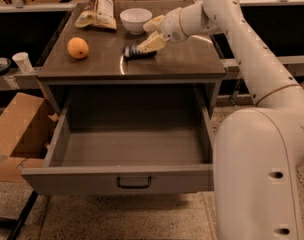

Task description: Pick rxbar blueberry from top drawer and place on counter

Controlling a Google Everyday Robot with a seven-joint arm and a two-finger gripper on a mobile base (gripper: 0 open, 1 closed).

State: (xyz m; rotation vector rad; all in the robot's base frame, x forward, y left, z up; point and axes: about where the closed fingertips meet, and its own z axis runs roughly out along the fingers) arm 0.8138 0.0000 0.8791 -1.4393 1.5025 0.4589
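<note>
**Rxbar on counter, gripper over it**

Camera view: the top drawer [117, 179] is pulled fully out, its inside bare, with a small dark handle [134, 183] on the front. The counter [187, 61] sits above it, glossy brown, with a curved light streak. The rxbar blueberry [134, 52] lies flat on the counter near the middle, a dark wrapper with pale print, slightly angled, not in the drawer. The gripper [144, 36] is just above the bar's right end, reaching in from the right. Its two tan fingers [154, 23] are spread apart with a gap between them. The lower one comes down over the bar's right end; contact cannot be told. The bar is not between the fingers.

The white arm [242, 49] runs from the gripper back to the right and down to the large white robot body [262, 174] at lower right. A white bowl [136, 20] stands at the back of the counter, just behind the gripper. A tan crinkled bag [97, 9] is at back left. An orange [78, 48] is on the left side, well apart from the bar. A cardboard box [17, 134] sits on the floor left of the drawer, and a paper cup [23, 61] on a ledge above it
</note>
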